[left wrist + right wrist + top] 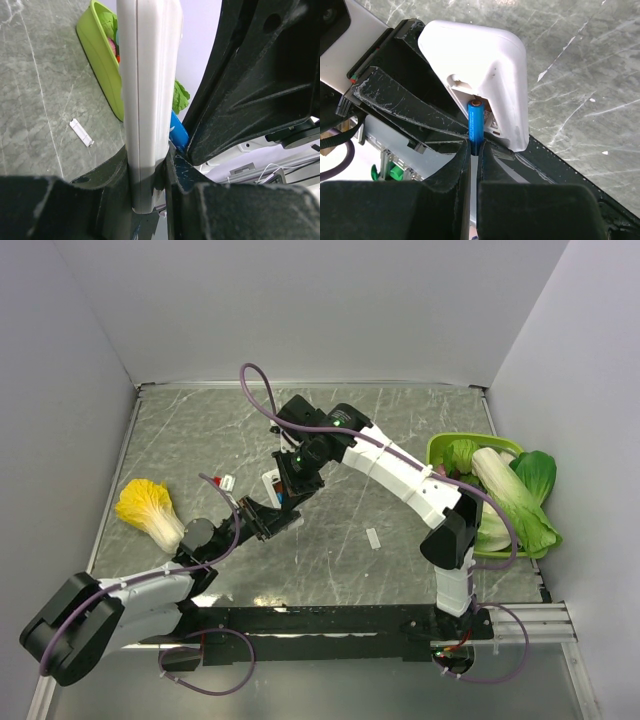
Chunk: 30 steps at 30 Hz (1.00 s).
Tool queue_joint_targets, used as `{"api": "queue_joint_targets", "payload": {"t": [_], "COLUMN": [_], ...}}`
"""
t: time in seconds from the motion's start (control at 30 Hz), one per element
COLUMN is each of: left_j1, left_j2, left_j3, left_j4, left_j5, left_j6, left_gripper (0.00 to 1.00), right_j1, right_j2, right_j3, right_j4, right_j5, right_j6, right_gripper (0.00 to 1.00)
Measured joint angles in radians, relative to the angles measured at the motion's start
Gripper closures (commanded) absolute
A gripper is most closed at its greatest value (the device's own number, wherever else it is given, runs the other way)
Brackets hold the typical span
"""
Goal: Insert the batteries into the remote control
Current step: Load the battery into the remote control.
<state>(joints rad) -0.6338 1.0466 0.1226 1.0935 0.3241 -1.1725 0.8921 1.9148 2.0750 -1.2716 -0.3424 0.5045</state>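
Holding the small white rectangular plastic remote [490, 60] over the middle of the grey marbled table [330, 580], your left gripper [148, 197] clamps its edges. Your right gripper [473, 160] pinches one blue cylindrical battery [474, 122], tip at the open compartment [470, 92]. Lime-green plastic tray [437, 445] sits at the right edge.

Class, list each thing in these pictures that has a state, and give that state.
remote control, held, battery compartment open
battery, pinched, upper end at the compartment
left gripper, shut on the remote control
right gripper, shut on the battery
white strip, lying flat on the table
green bin, filled with leafy greens
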Motion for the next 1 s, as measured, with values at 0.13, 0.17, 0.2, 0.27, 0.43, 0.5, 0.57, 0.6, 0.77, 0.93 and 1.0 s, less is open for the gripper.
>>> {"api": "queue_joint_targets", "payload": {"t": [0.13,0.17,0.2,0.27,0.43,0.5,0.57,0.6,0.77,0.93,1.0], "left_j1": [0.0,0.0,0.0,-0.001,-0.001,-0.001,-0.001,-0.001,-0.001,-0.001,-0.001], "left_j2": [0.008,0.011,0.014,0.019,0.03,0.032,0.032,0.032,0.032,0.038,0.04], "left_j3": [0.002,0.002,0.003,0.005,0.008,0.009,0.009,0.009,0.009,0.009,0.009], "left_j4": [0.001,0.002,0.003,0.01,0.027,0.027,0.027,0.027,0.029,0.038,0.041], "left_j5": [0.0,0.0,0.002,0.006,0.012,0.012,0.012,0.012,0.012,0.011,0.011], "left_j6": [0.0,0.0,-0.001,-0.003,-0.009,-0.014,-0.018,-0.018,-0.021,-0.026,-0.026], "left_gripper": [0.98,0.98,0.98,0.98,0.98,0.98,0.98,0.98,0.98,0.98,0.98], "right_j1": [-0.001,-0.002,-0.002,-0.004,-0.005,-0.005,-0.005,-0.005,-0.005,-0.005,-0.005], "right_j2": [0.004,0.006,0.008,0.014,0.018,0.018,0.019,0.019,0.019,0.02,0.02], "right_j3": [0.002,0.006,0.008,0.021,0.04,0.04,0.04,0.04,0.04,0.04,0.04], "right_j4": [-0.001,-0.002,-0.001,0.0,0.007,0.009,0.01,0.012,0.016,0.021,0.023], "right_j5": [0.006,0.01,0.014,0.022,0.037,0.039,0.042,0.043,0.043,0.042,0.041], "right_j6": [-0.005,-0.007,-0.009,-0.02,-0.035,-0.042,-0.046,-0.049,-0.055,-0.057,-0.057], "right_gripper": [1.0,1.0,1.0,1.0,1.0,1.0,0.98,0.97,0.85,0.77,0.74]}}
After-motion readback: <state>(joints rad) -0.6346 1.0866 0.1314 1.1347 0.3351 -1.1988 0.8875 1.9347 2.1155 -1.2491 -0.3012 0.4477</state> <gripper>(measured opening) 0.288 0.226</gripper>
